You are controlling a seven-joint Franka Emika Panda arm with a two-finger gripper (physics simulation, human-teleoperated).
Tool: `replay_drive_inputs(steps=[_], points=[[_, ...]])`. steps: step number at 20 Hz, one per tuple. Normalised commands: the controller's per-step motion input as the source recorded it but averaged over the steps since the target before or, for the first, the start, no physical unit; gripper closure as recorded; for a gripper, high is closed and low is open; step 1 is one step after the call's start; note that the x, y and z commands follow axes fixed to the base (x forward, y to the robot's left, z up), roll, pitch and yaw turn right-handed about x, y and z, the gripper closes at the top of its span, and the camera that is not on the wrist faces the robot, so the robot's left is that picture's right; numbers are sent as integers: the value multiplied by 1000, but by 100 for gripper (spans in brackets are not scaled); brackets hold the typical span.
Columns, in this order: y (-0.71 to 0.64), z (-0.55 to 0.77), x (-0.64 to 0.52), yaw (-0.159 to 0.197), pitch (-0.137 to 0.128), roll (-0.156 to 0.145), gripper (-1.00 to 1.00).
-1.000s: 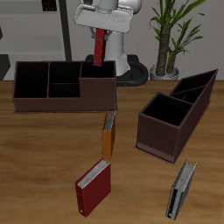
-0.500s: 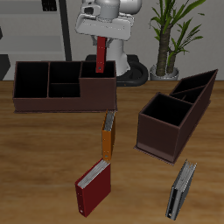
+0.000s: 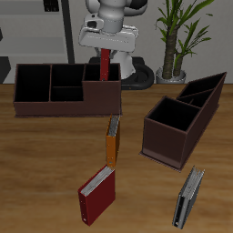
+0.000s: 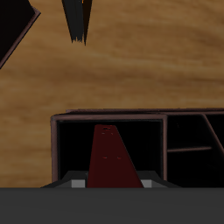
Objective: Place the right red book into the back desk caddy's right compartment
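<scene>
Gripper [image 3: 107, 52] clamped on right red book [image 3: 106, 66], held upright above right compartment [image 3: 102, 89] of back desk caddy [image 3: 45, 105]; lower end below rim.

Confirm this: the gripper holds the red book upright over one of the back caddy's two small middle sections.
Wrong section. The gripper does hold the right red book upright, but over the right compartment, the large end section of the back desk caddy, not a small middle one. The wrist view shows it: the book hangs above that big square section.
</scene>
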Motion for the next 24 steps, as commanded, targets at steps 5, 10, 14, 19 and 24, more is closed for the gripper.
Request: replay_drive_inputs(steps=[5, 10, 14, 19, 24], points=[[103, -254, -162, 1, 44, 37, 100], [34, -389, 14, 14, 53, 8, 100], [-73, -310, 97, -1, 57, -19, 100], [-51, -202, 97, -8, 42, -9, -100], [-10, -37, 36, -17, 13, 5, -100]])
